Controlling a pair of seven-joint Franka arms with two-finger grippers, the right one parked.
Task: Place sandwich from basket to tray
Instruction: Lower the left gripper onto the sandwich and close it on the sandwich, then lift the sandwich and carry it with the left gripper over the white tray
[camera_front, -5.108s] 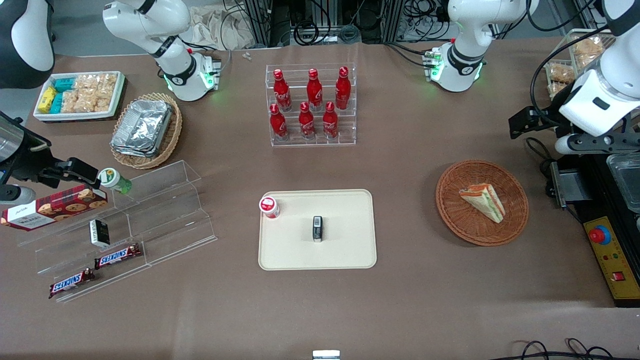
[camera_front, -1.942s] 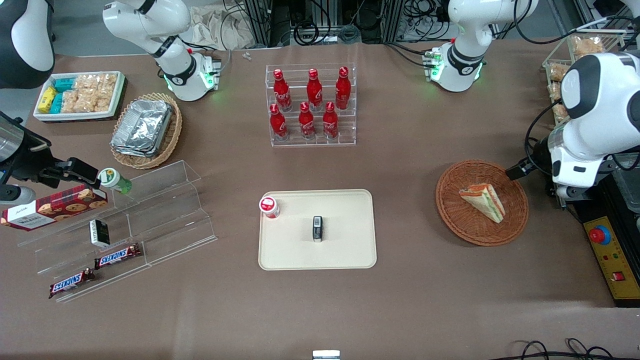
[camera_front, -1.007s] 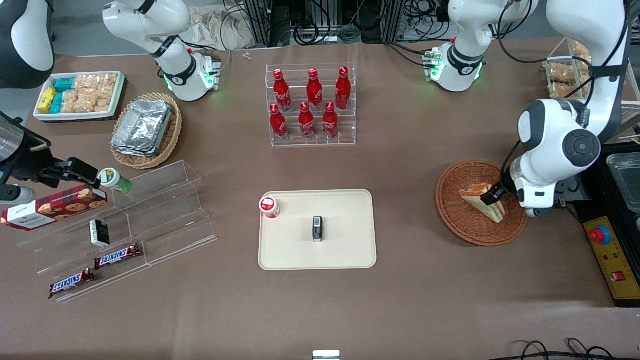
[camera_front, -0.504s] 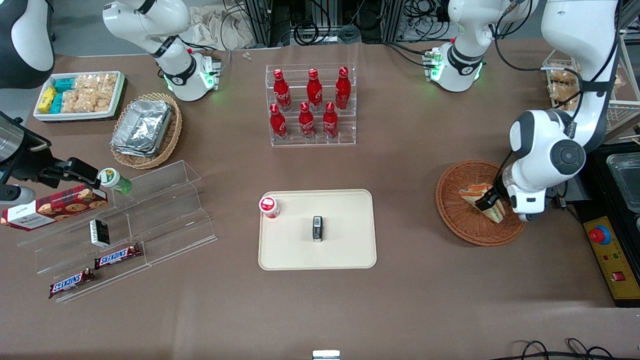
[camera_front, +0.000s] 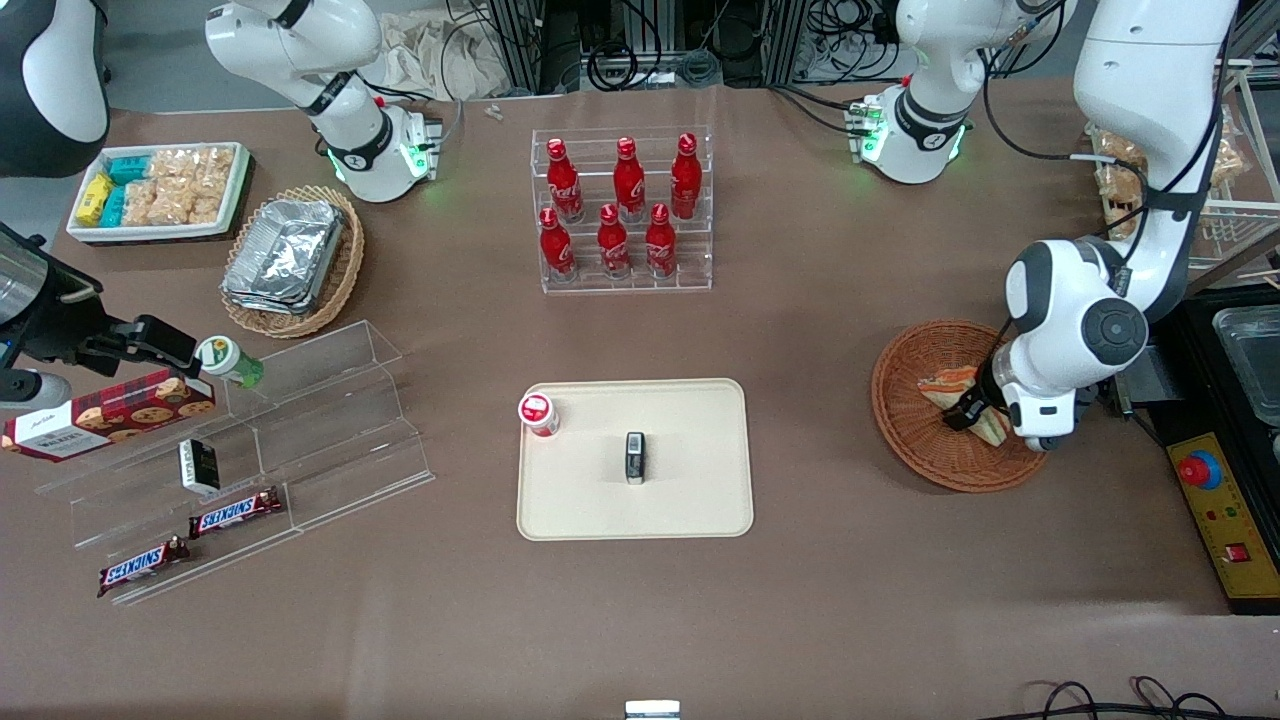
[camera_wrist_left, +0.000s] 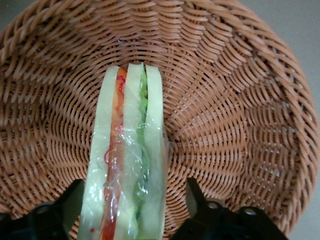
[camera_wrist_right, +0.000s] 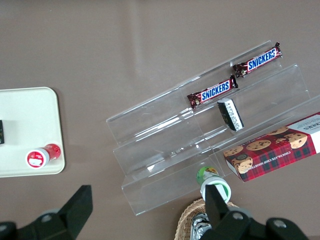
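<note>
The left arm's gripper (camera_wrist_left: 131, 210) is hanging low inside the round reddish-brown woven wicker basket (camera_front: 905, 420), toward the working arm's end of the table. Its black fingers (camera_wrist_left: 70, 202) are standing spread, straddling the plastic-wrapped triangular white-bread sandwich (camera_wrist_left: 127, 170) without pinching it, probably to squeeze its flat bread faces. The flat cream-beige rectangular plastic tray (camera_front: 690, 500) is waiting well apart, mid-table.

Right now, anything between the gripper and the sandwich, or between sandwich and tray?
Nothing visible. The gripper is open in the basket, jaws either side of the sandwich. Bare table up to the tray.
</note>
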